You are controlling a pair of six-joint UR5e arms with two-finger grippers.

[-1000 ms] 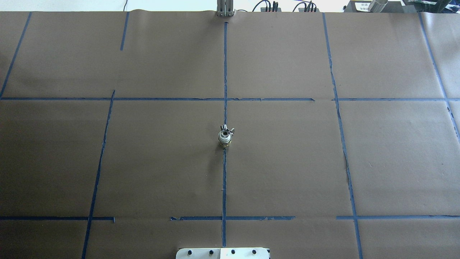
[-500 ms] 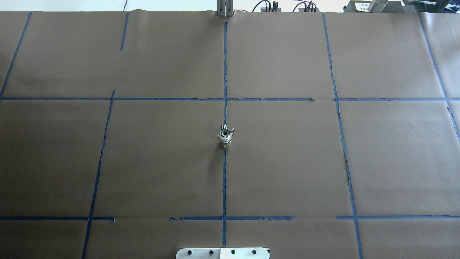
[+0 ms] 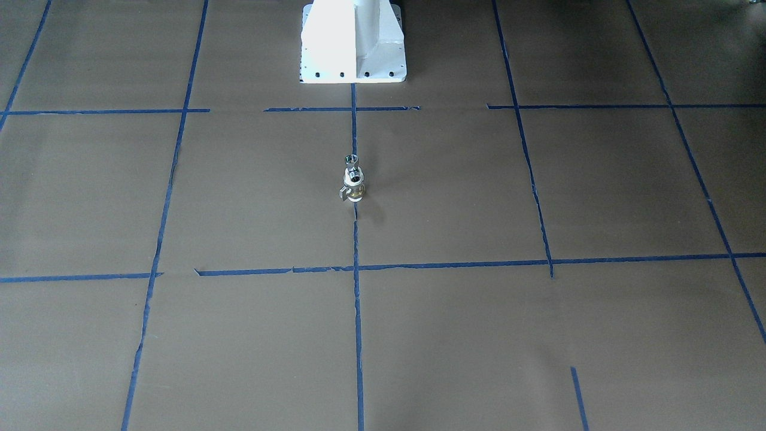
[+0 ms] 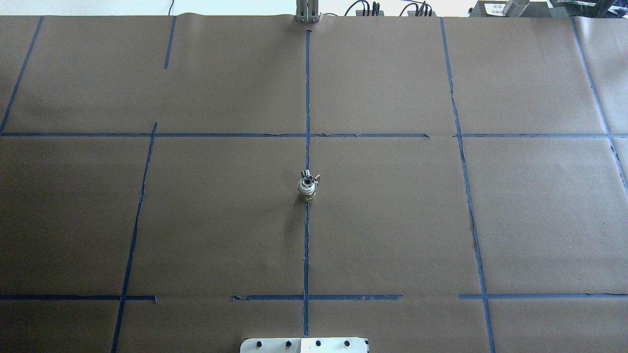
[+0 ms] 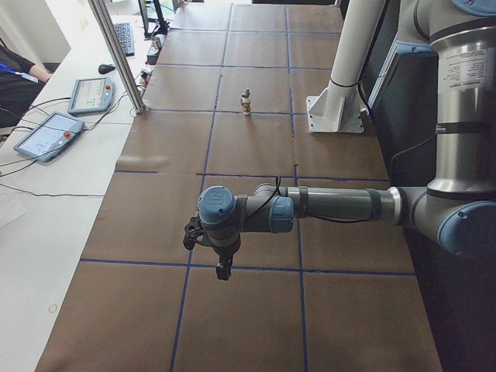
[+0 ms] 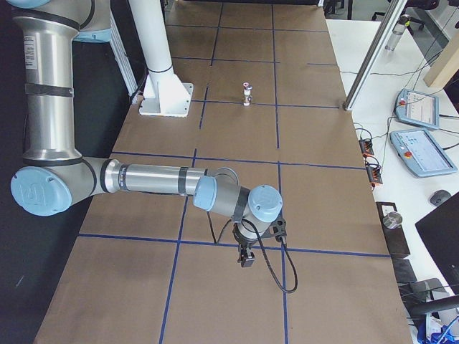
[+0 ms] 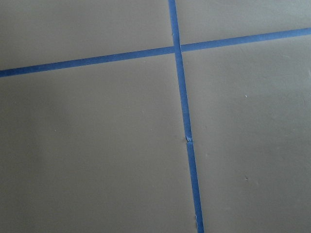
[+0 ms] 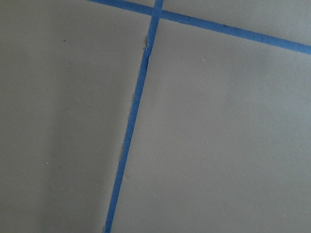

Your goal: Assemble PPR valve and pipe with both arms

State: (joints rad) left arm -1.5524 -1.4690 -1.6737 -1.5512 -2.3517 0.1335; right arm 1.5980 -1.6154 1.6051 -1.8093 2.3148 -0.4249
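The PPR valve [image 3: 355, 182] stands upright at the middle of the tabletop [image 4: 221, 220], its white body and brass band set right on the long line of blue tape [image 4: 306, 245] that runs out from the robot's white pedestal [image 3: 353, 42]. The pipe [image 3: 350, 160], a small chrome fitting, sits on top of the valve and touches it, so the two make one short stack. At this size you cannot tell how far it is seated. From your side of the table the stack is just ahead of the pedestal. The over-the-shoulder camera shows it on the same centre line, between two cross lines of tape.

Both arms are well apart from the stack, and you see them only from the table's ends. The left arm [image 5: 333, 205] reaches out level over the near end of the brown paper, and the left gripper [image 5: 223, 269] hangs pointing down above a tape crossing. At the opposite end the right arm [image 6: 150, 179] is posed the same way. The right gripper [image 6: 246, 256] also points down, with a black cable [image 6: 276, 272] looping beside it. From these side views you cannot tell whether either gripper is open or closed, and neither one shows anything between its fingers. Each wrist camera shows only brown paper and crossed blue tape.

Two teach pendants [image 5: 46, 133] lie on the white side bench [image 5: 39, 232] along the table's far edge.
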